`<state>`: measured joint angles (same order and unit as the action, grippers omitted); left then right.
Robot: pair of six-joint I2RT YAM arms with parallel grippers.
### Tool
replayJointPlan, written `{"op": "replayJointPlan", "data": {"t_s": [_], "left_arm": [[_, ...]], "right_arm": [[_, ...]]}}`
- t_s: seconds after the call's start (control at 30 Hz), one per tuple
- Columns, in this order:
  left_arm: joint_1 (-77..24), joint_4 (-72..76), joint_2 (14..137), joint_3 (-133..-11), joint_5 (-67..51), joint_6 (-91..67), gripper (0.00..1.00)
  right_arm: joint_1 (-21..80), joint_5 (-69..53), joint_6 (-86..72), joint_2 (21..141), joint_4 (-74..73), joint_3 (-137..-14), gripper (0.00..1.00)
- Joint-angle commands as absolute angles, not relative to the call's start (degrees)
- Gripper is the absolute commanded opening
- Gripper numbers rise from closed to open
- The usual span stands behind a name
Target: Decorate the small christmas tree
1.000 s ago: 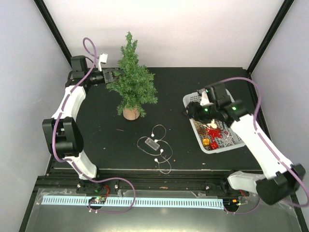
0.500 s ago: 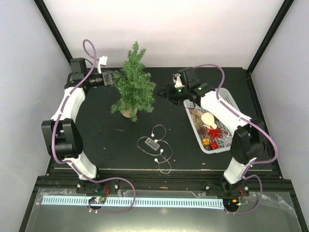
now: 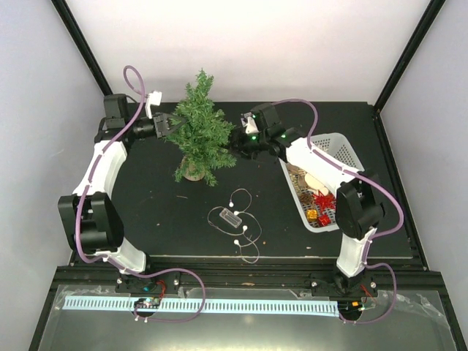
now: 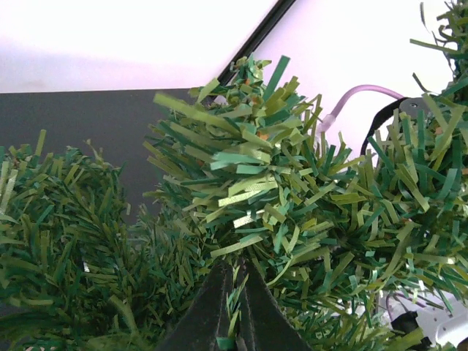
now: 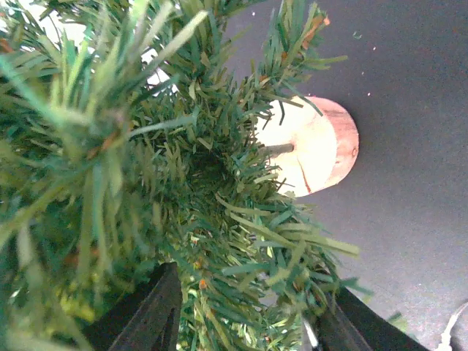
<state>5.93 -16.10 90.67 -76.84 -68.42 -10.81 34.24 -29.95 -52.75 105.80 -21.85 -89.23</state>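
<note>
The small christmas tree stands at the back left of the black table, leaning a little, its round wood stump on the mat. My left gripper is at the tree's upper left side, shut on a tuft of green needles. My right gripper has pushed into the right side of the tree. In the right wrist view its gripper is open, a bristly branch lying between the two fingers, with the stump beyond.
A white basket at the right holds red star ornaments, small gift boxes and a pale wooden piece. A string of lights with its clear battery box lies at the table's front centre. Black frame posts rise at the back corners.
My right arm has swung from over the basket to the tree's right side, its jaws narrowing around a branch. The tree tilted and shifted slightly. The left gripper kept its hold.
</note>
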Motion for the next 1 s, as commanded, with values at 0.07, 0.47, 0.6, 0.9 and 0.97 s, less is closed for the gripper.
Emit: {"op": "replayJointPlan", "data": {"t_s": [0.07,0.47,0.6,0.9,0.97], "left_arm": [[6.0,-17.8,87.6,-75.8,-68.2,-7.9,0.01],[6.0,-18.6,86.4,-74.8,-67.5,-6.9,0.02],[6.0,-19.4,86.6,-75.5,-68.1,-6.7,0.02],[4.5,-21.3,88.3,-76.7,-69.9,-6.3,0.01],[3.7,-21.4,88.5,-76.9,-70.0,-6.3,0.01]], "right_arm": [[34.9,-31.0,-52.9,108.4,-20.0,-91.3,0.44],[34.8,-25.6,-48.5,109.1,-26.3,-94.5,0.01],[34.5,-22.1,-46.0,107.0,-29.9,-95.3,0.01],[34.3,-19.1,-42.8,99.9,-35.2,-92.8,0.01],[34.3,-18.8,-42.4,98.4,-35.8,-91.7,0.01]]}}
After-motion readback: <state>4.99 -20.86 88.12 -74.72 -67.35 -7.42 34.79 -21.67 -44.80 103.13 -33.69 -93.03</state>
